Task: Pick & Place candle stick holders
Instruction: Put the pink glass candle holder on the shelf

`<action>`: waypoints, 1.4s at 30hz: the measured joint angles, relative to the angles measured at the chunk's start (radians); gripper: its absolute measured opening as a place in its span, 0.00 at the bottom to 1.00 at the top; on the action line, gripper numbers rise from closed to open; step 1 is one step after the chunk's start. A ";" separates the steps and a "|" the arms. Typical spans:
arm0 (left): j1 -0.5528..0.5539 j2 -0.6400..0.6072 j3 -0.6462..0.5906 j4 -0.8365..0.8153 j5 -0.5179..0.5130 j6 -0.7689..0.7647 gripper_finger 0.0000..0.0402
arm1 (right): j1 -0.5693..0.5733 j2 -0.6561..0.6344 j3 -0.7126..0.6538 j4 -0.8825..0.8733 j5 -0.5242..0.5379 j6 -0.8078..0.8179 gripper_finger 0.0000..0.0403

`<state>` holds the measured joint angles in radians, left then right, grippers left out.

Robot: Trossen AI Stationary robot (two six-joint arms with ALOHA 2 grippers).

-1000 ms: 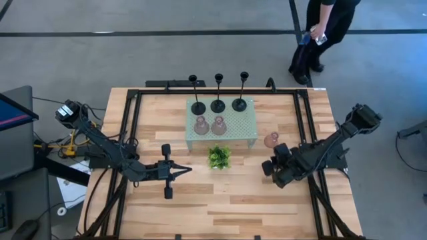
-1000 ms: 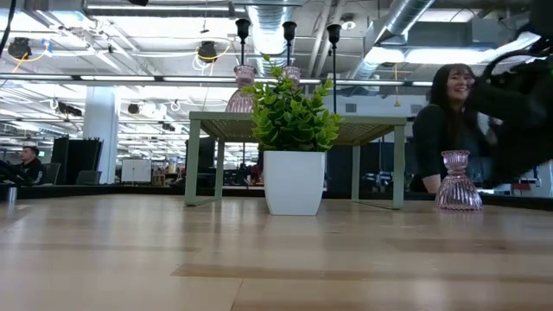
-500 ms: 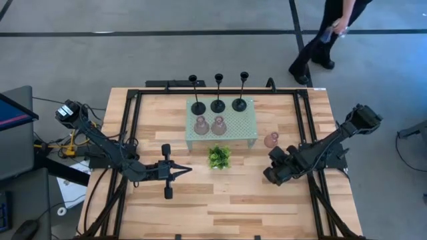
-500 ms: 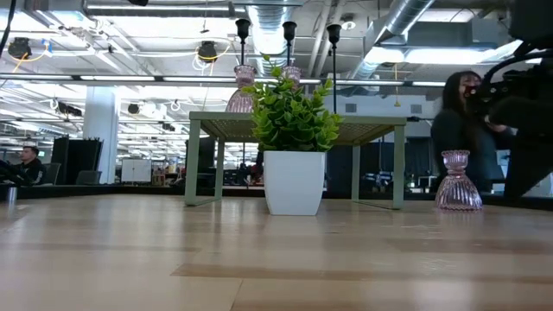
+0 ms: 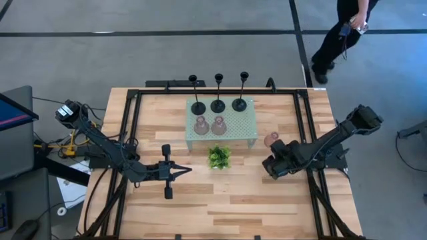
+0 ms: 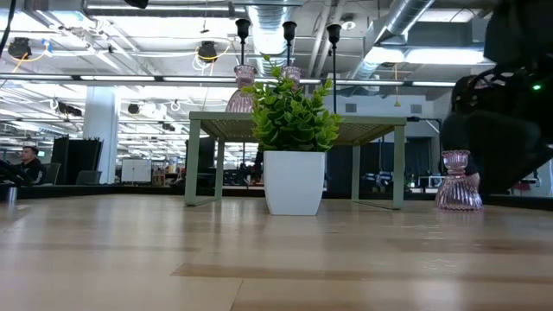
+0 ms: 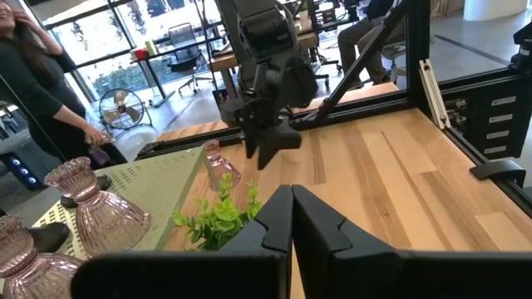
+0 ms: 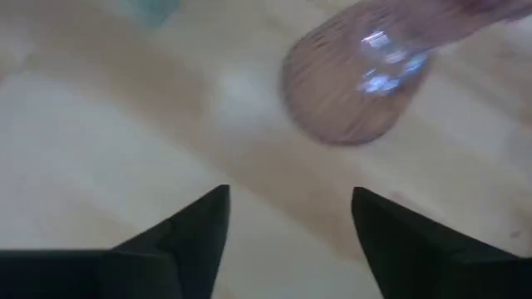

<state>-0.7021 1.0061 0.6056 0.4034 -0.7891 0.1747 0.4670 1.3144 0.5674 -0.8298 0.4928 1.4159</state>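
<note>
One pink glass candle stick holder (image 5: 271, 139) (image 8: 357, 75) stands on its base on the bare table, right of the mint stand (image 5: 248, 127). My right gripper (image 5: 270, 165) (image 8: 287, 224) hovers just on its near side, open, fingers empty and short of the glass. On the stand are three black holders (image 5: 218, 105) in a row and two pink ones (image 5: 210, 125). My left gripper (image 5: 187, 171) (image 7: 291, 220) waits shut at the table's left, holding nothing.
A small green plant in a white pot (image 5: 219, 157) (image 6: 294, 164) stands just in front of the stand, between the two grippers. Black frame rails (image 5: 303, 133) run along the table's sides. A person (image 5: 343, 27) walks on the floor beyond the far right corner.
My right gripper has shifted a little toward the table's left and far edge, closer to the pink holder on the table, and its head has turned. The person behind the table has walked off to the right. The holders stand as before.
</note>
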 joint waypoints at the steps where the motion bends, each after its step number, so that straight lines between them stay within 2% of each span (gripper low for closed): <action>1: 0.000 0.000 0.000 0.000 0.000 0.000 0.01 | -0.012 0.000 0.000 -0.013 0.014 0.013 0.61; 5: 0.000 0.000 0.000 -0.003 0.000 0.000 0.01 | -0.054 0.000 0.000 -0.017 0.097 0.033 0.65; 18: 0.000 0.000 0.000 -0.007 0.000 0.000 0.01 | -0.162 0.000 0.000 0.000 0.289 0.024 0.66; 23: 0.000 0.000 0.000 -0.008 0.000 0.000 0.01 | -0.198 0.000 0.000 -0.002 0.321 0.021 0.65; 27: 0.000 0.000 0.000 -0.012 0.000 0.000 0.01 | -0.214 0.000 0.000 -0.003 0.321 0.016 0.58; 33: 0.000 0.000 0.000 -0.013 0.000 0.000 0.01 | -0.221 -0.001 0.001 -0.052 0.330 0.011 0.32; 37: 0.000 0.000 0.000 -0.014 0.000 0.000 0.01 | -0.219 -0.001 0.001 -0.081 0.332 -0.024 0.31; 42: 0.000 0.000 0.000 -0.015 0.000 -0.005 0.01 | -0.219 0.000 0.066 -0.220 0.313 -0.028 0.31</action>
<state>-0.7021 1.0061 0.6056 0.3883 -0.7888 0.1693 0.2481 1.3144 0.6335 -1.0500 0.8062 1.3884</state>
